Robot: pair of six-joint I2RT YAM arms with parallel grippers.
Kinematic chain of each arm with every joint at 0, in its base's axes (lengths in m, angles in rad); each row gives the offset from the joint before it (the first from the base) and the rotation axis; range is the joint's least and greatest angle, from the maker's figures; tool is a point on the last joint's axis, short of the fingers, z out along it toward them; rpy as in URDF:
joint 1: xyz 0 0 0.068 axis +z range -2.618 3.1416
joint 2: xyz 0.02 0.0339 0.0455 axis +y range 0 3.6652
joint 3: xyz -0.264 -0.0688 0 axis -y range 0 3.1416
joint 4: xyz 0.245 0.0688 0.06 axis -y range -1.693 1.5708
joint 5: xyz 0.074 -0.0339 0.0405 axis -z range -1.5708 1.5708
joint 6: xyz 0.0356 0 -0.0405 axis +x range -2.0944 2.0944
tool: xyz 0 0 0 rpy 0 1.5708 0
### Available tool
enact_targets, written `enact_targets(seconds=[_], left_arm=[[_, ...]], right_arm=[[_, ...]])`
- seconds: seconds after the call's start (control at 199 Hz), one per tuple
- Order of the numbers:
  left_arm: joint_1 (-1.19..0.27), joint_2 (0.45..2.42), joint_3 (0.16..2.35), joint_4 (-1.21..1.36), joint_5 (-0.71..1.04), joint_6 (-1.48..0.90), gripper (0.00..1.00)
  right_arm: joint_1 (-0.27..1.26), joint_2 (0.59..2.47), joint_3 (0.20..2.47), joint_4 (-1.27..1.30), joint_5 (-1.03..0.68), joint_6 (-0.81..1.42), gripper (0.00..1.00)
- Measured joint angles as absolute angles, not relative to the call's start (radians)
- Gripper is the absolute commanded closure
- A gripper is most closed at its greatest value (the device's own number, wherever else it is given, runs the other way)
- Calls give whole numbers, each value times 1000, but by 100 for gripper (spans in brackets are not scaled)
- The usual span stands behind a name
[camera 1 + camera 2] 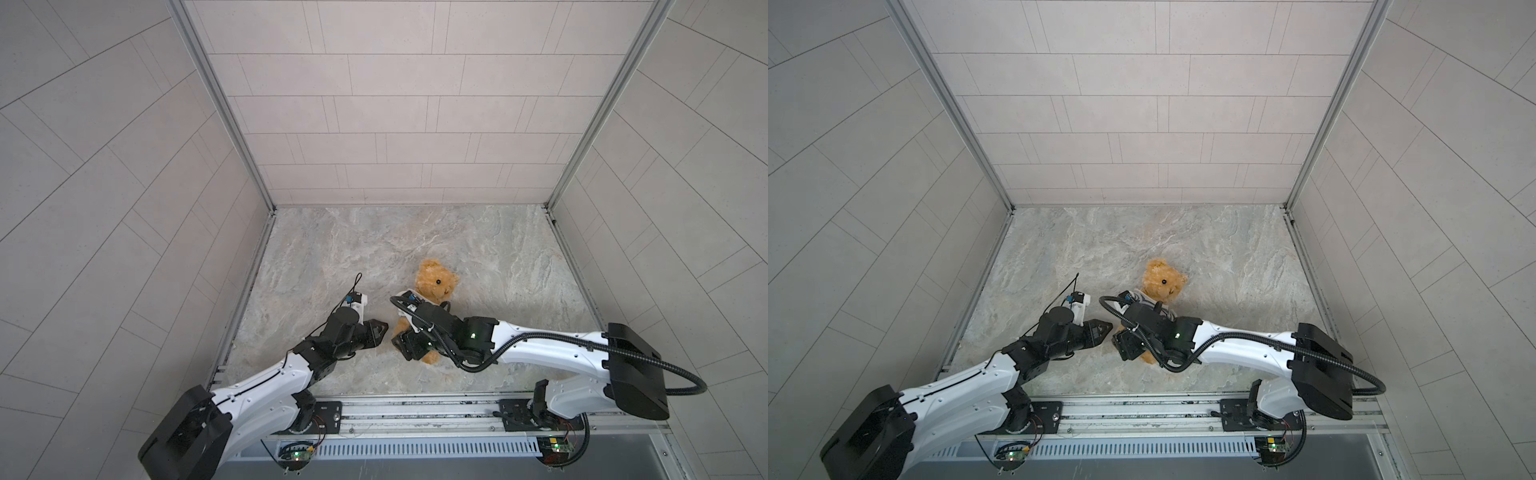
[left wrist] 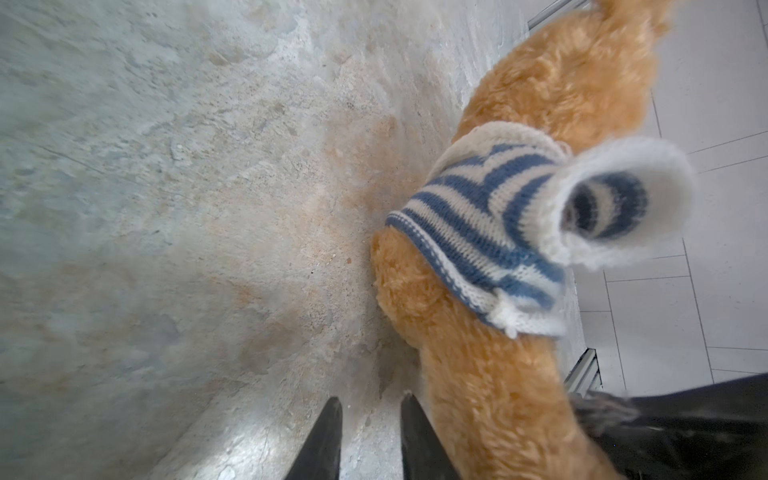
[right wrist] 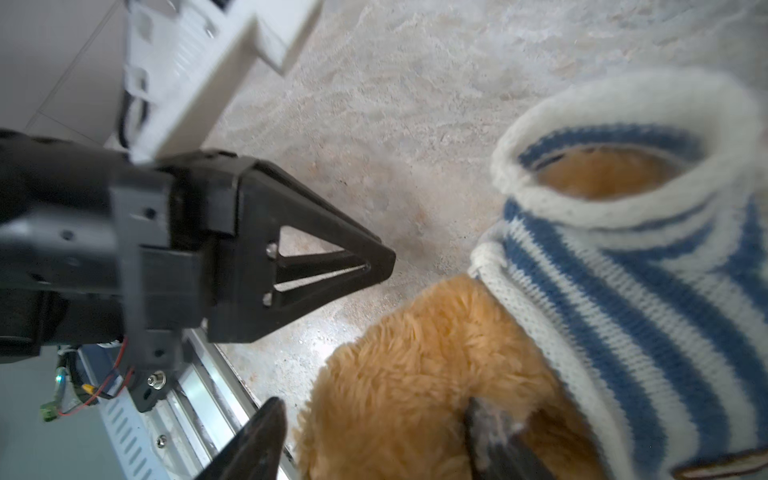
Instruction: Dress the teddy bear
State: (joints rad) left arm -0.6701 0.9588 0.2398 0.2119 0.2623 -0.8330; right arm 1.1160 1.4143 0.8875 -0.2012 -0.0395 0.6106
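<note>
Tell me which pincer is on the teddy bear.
The right pincer: its fingers straddle the teddy bear at its lower body. The left pincer hangs beside it, empty.

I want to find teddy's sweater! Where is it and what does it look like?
Find the grey marble table, then the fluffy golden-brown teddy bear lying on it. The sweater is pulled over the bear's middle. It is the only knitted thing there, striped blue and white with a white cuff.
</note>
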Motion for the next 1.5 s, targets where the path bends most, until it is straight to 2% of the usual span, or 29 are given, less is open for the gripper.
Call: enact_targets(seconds=[0.181, 0.336, 0.632, 0.767, 0.873, 1.043, 1.113, 1.234, 1.399, 1.505], left_arm=[[-670, 951, 240, 212, 260, -840, 72], [-668, 941, 240, 210, 256, -844, 73], [-668, 810, 253, 96, 211, -829, 71], [-668, 776, 307, 31, 211, -793, 67], [-670, 776, 377, -10, 221, -757, 60], [-702, 840, 541, -97, 216, -660, 44], [-717, 905, 633, -144, 208, -608, 42], [-737, 1037, 767, -193, 199, -527, 41], [-745, 1235, 896, -238, 197, -455, 39], [-744, 1347, 931, -241, 198, -443, 42]], right_arm=[[1128, 1444, 922, -288, -14, 614, 59], [1132, 1433, 928, -349, 29, 600, 71], [1128, 1330, 873, -463, 103, 588, 72], [1112, 1262, 824, -486, 122, 578, 71], [1088, 1217, 791, -491, 121, 575, 70], [1075, 1155, 775, -477, 113, 558, 66], [1075, 1131, 773, -460, 102, 555, 63], [1078, 1115, 769, -428, 76, 550, 52], [1100, 1122, 781, -423, 57, 545, 25], [1111, 1131, 784, -385, 46, 545, 20]])
